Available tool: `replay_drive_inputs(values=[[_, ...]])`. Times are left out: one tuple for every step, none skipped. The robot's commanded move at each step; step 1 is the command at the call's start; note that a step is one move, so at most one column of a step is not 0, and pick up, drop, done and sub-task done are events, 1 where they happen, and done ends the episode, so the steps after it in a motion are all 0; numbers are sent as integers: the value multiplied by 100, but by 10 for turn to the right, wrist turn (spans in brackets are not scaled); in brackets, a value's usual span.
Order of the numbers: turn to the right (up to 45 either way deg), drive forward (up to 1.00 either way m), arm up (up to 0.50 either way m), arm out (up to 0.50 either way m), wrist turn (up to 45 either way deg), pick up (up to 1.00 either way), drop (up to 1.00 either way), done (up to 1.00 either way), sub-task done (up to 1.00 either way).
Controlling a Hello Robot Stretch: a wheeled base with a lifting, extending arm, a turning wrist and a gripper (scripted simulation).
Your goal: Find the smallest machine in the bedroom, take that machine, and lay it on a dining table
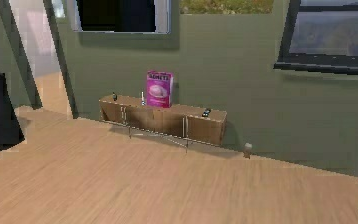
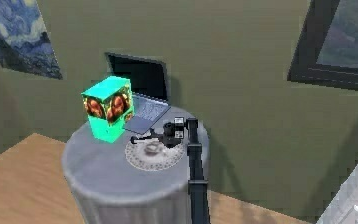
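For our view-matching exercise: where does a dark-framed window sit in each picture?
Forward view: dark-framed window in the upper right corner.
Arm side view: a dark-framed window at the upper right, beyond the round table.
Shared landmark: olive-green wall; same window or not, cannot tell.

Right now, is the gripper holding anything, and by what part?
Cannot tell: the gripper has the table and a laptop right behind its far end.

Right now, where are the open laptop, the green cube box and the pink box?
Open grey laptop (image 2: 137, 78): arm side view, on its dark screen.
Bright green cube-shaped box (image 2: 118, 104): arm side view, on a side face.
Pink upright box (image 1: 159, 88): forward view, on its front face.
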Motion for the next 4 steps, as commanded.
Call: replay_drive_inputs(values=[[0,0,0,0,0,0,100,0,0],[0,0,10,0,0,0,0,0,0],[0,0,0,-8,0,0,0,0,0],[0,0,0,0,0,0,0,100,0]])
